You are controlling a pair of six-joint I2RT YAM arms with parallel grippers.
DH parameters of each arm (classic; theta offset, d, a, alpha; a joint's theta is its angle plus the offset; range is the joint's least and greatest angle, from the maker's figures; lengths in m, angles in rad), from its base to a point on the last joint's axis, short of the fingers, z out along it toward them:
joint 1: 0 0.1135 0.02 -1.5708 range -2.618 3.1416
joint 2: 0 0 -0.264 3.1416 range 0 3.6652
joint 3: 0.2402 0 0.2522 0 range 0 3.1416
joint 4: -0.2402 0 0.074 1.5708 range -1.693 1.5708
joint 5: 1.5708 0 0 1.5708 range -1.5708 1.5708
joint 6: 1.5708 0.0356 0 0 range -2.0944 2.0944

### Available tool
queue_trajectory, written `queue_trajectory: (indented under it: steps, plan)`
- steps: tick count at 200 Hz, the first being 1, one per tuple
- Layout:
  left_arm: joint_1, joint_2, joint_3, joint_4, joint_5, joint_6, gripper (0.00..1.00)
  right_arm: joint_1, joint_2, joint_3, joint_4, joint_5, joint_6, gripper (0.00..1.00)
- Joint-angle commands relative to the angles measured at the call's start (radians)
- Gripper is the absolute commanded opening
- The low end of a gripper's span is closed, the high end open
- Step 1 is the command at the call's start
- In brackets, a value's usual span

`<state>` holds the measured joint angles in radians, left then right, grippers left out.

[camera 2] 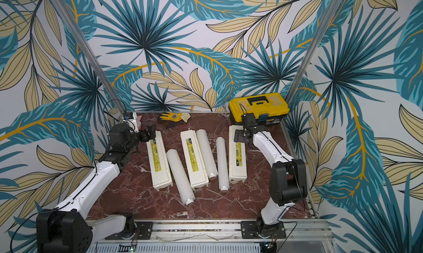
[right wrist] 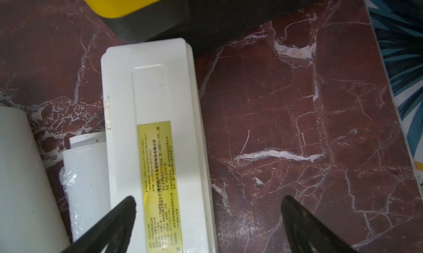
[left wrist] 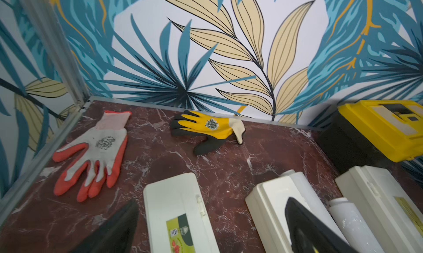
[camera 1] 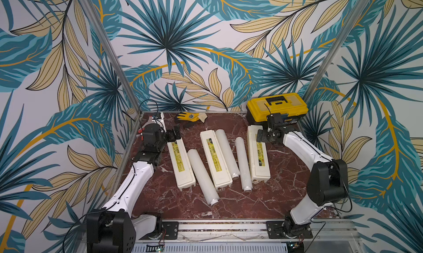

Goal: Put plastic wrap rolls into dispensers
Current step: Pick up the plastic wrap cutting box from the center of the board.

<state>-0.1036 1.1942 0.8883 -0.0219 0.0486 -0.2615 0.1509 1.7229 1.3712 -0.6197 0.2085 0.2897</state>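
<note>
Left gripper (camera 1: 175, 134) gapes empty over leftmost dispenser (camera 1: 180, 165); right gripper (camera 1: 262, 136) — likewise, rightmost dispenser (camera 1: 259, 162).

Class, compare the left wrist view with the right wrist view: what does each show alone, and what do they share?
Left wrist only: the red-and-grey glove and the yellow glove. Right wrist only: the broad bare tabletop between the dispenser nearest the toolbox and the side wall. Both: that dispenser, the toolbox, and plastic wrap rolls.

Robot lab booth: leaf-print panel walls (camera 1: 206, 23) on aluminium posts (camera 1: 111, 55) enclose a marble-look tabletop (camera 1: 274, 194) edged by a mounting rail (camera 1: 219, 226).
</note>
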Motion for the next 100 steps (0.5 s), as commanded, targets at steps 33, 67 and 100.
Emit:
queue_trajectory:
  steps: [33,67,100]
  plan:
    - [-0.02,0.005,0.024,-0.042,0.041,0.0,1.0,0.036,0.162,0.108,-0.068,-0.014,0.019,0.99]
    - [-0.019,0.02,0.023,-0.042,0.043,0.015,1.0,0.036,0.196,0.113,-0.054,-0.073,-0.019,0.99]
    - [-0.019,0.038,0.027,-0.042,0.047,0.023,1.0,0.036,0.22,0.109,-0.063,-0.135,-0.079,0.99]
